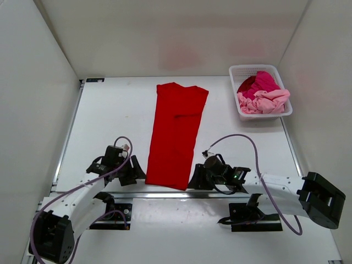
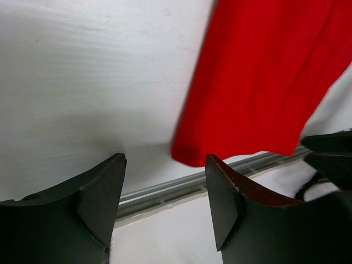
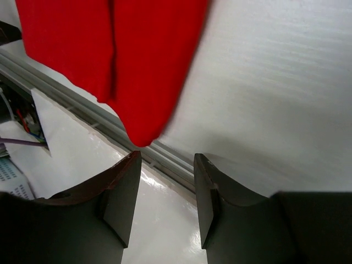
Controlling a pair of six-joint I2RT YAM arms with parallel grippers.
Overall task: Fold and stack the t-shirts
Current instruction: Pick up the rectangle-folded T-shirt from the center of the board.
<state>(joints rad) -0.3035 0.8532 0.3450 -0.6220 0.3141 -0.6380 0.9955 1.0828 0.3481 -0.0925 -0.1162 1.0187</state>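
Observation:
A bright red t-shirt (image 1: 176,132) lies folded into a long narrow strip down the middle of the table, its near end by the front rail. My left gripper (image 1: 137,170) is open and empty, just left of the shirt's near left corner (image 2: 190,154). My right gripper (image 1: 193,180) is open and empty, just right of the shirt's near right corner (image 3: 140,132). Neither gripper touches the cloth. A magenta t-shirt (image 1: 258,82) and a pale pink t-shirt (image 1: 264,102) lie crumpled in the basket.
A white plastic lattice basket (image 1: 235,93) stands at the back right of the table. A grey metal rail (image 2: 165,190) runs across the front part of the table, just below both grippers; it also shows in the right wrist view (image 3: 82,107). White walls close in the sides and back.

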